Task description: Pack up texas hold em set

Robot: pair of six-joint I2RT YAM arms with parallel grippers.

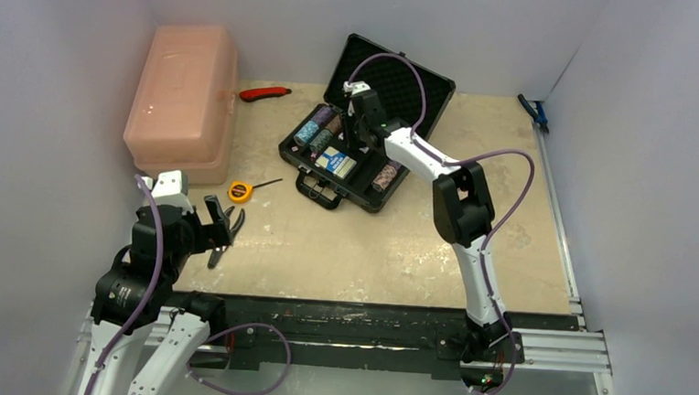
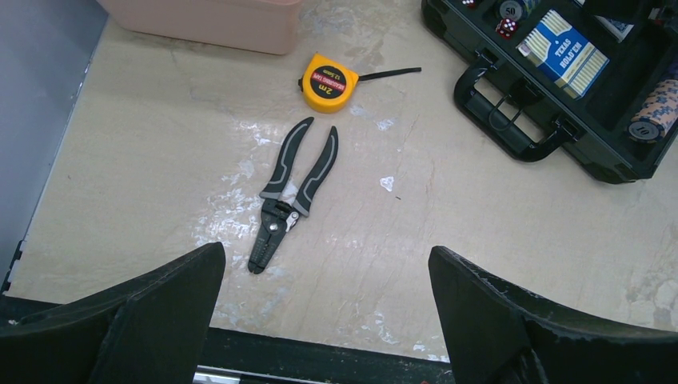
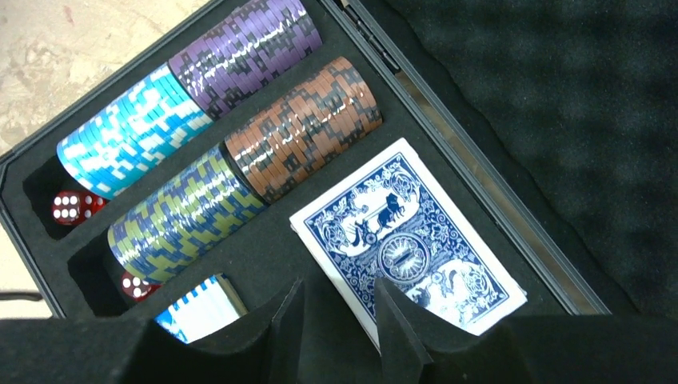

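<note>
Bright even overhead light, soft shadows, glare on chips (image 3: 304,120).

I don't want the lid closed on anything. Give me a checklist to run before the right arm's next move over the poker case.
1. Black foam-lined hard case lid open: ok.
2. Multicoloured poker chip rows seated in slots: ok.
3. Blue-patterned card deck seated in a recess: cannot tell, one edge hidden.
4. Right claw empty: ok, fingers slightly parted.
5. Left claw clear of case: ok, open above black-handled pliers.
6. Lid path clear: not ok, right arm over case.
</note>
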